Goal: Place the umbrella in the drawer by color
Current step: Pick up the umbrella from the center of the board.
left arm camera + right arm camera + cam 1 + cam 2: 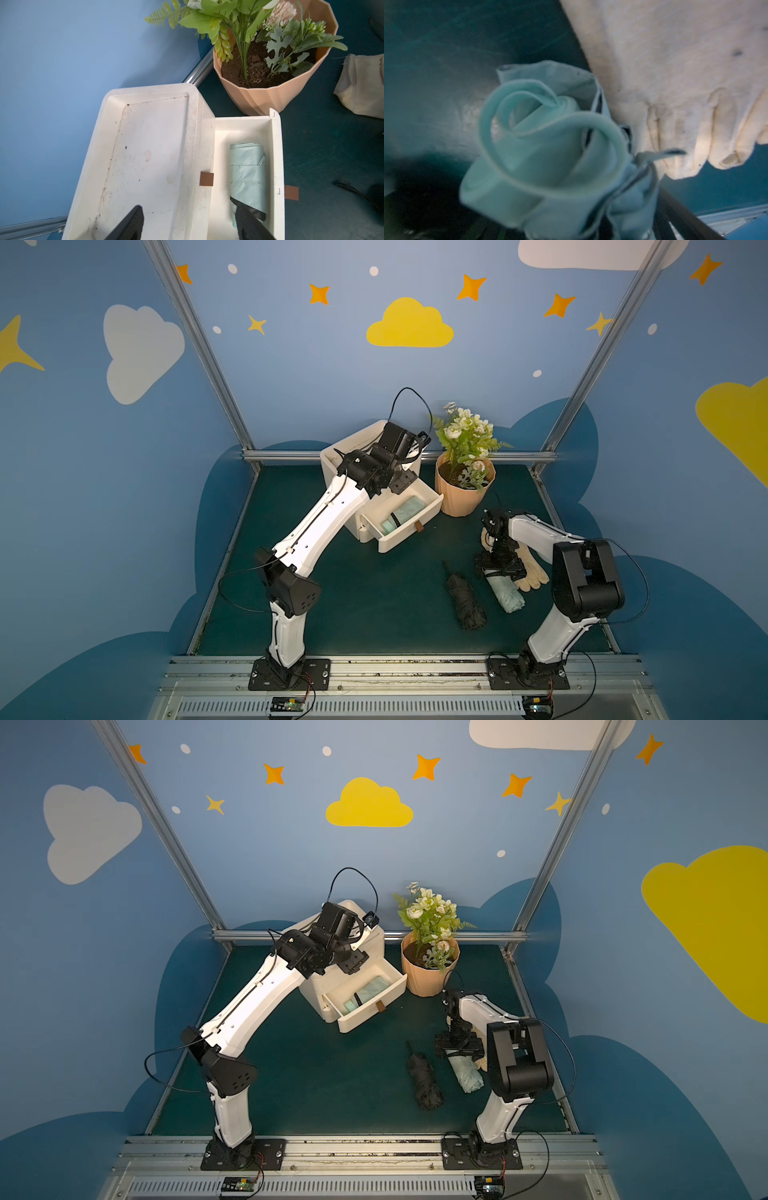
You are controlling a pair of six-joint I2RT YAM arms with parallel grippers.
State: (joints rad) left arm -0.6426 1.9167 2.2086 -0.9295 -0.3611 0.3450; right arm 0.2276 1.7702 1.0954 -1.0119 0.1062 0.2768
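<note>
In both top views, mint umbrella (pixel 506 593) lies between black umbrella (pixel 466 602) and gloves (pixel 534 572), long axis near-to-far, far end under right gripper (pixel 500 571). Left wrist: left gripper (pixel 189 223) wide, empty, above the open drawer (pixel 276 155). Right wrist: jaws wide astride the mint umbrella; contact unclear, blurred.
</note>
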